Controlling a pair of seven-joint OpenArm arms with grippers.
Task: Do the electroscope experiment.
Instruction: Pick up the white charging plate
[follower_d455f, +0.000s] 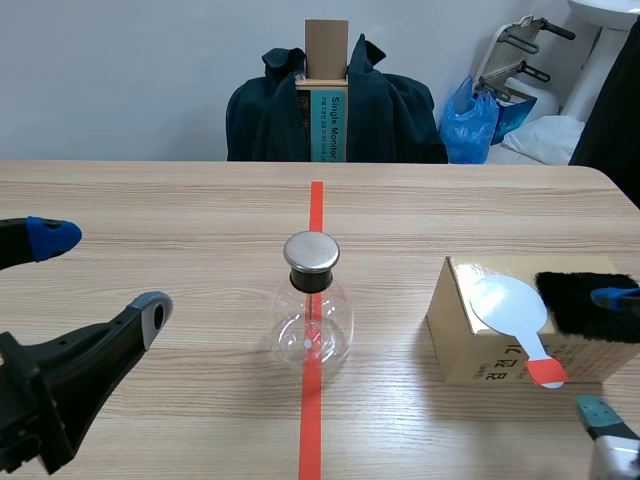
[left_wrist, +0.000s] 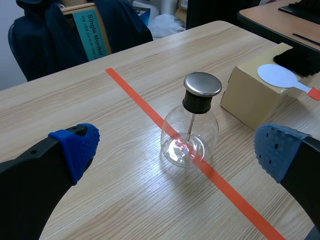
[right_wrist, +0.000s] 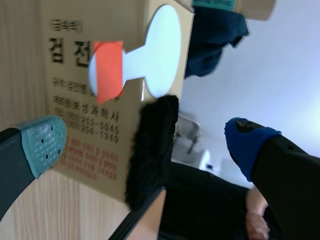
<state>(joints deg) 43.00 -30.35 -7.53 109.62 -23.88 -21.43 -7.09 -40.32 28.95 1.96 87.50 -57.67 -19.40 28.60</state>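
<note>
At the middle of the table (follower_d455f: 180, 200), on the orange-red tape line, stands the electroscope (follower_d455f: 311, 300): a clear glass flask with a black neck and a round metal cap, and a thin rod hanging inside. To its right, apart from it, sits a cardboard box (follower_d455f: 480, 350). On the box's top lies a white paddle (follower_d455f: 508, 308), its orange-red handle end overhanging the near edge. Just beside the paddle lies a black fur pad (follower_d455f: 580, 300). The right pincer (follower_d455f: 606, 353) is at the box's right end, fingers spread wide, holding nothing. The left pincer (follower_d455f: 100, 272) hangs well left of the flask, also wide open and empty.
</note>
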